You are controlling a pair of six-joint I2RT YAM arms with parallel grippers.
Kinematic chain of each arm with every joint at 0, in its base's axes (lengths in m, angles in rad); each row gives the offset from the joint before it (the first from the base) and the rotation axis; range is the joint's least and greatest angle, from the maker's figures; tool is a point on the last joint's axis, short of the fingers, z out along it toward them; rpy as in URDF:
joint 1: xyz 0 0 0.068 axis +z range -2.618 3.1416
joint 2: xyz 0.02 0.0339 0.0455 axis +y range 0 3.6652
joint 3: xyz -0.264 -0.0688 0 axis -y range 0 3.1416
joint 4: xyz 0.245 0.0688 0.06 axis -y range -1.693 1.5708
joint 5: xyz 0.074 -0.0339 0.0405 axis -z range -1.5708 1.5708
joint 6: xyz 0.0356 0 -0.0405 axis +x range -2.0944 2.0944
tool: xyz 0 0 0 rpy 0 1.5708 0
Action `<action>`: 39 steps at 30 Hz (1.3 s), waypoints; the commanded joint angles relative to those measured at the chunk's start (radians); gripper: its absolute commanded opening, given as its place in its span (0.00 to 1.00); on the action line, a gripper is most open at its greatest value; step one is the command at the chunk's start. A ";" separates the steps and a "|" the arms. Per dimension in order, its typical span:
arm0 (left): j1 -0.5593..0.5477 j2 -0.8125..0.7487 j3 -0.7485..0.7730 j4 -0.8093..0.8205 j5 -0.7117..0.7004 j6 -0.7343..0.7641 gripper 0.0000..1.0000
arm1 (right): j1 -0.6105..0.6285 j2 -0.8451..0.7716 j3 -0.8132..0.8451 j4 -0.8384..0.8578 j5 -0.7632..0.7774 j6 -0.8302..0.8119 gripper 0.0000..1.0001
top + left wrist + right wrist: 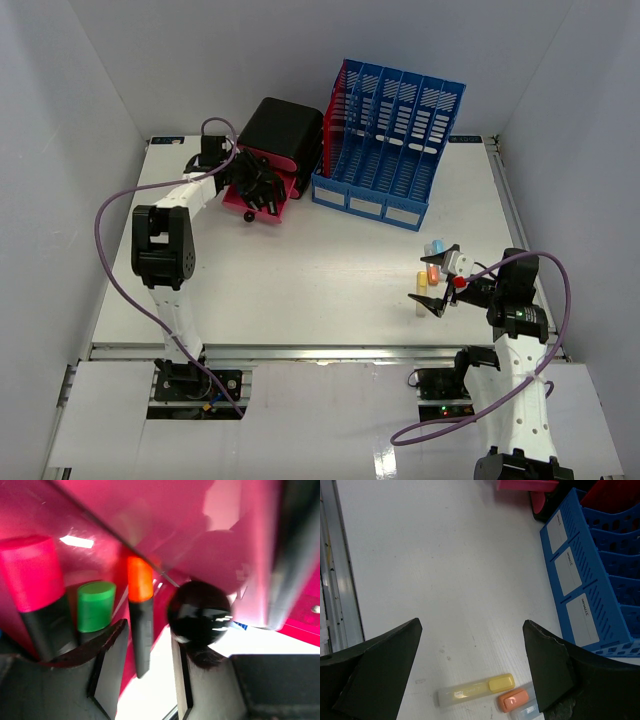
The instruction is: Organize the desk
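The white desk (300, 280) carries a black organizer with pink drawers (262, 205) at the back left, its lower drawer open. My left gripper (256, 195) is at the organizer's front. In the left wrist view its jaws (148, 632) stand apart around a dark marker with an orange cap (139, 580), with a gap on the right side. Pink-capped (30, 575) and green-capped (95, 605) markers stand beside it. My right gripper (438, 280) hangs open above a yellow highlighter (477, 690), an orange one (514, 700) and a blue one (437, 247) lying on the desk (445, 555).
A blue file rack (390, 140) stands at the back, right of the organizer. The drawer's glossy black knob shows by the tip of my left gripper's right finger. Metal rails (320, 352) run along the near and right edges. Grey walls close in the sides.
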 commanded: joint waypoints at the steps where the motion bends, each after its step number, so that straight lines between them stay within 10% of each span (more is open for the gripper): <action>1: -0.003 -0.026 0.055 -0.024 0.023 0.040 0.53 | -0.003 -0.004 0.005 0.003 -0.016 -0.006 0.89; 14: 0.007 -0.195 -0.006 -0.073 0.035 0.119 0.50 | -0.003 -0.005 0.003 0.003 -0.013 -0.005 0.89; 26: 0.191 -0.729 -0.539 -0.042 -0.087 0.085 0.22 | -0.004 -0.003 0.005 -0.001 -0.022 -0.008 0.89; 39: 0.218 -0.629 -0.844 0.243 0.047 -0.024 0.18 | -0.006 -0.008 0.003 -0.006 -0.019 -0.009 0.89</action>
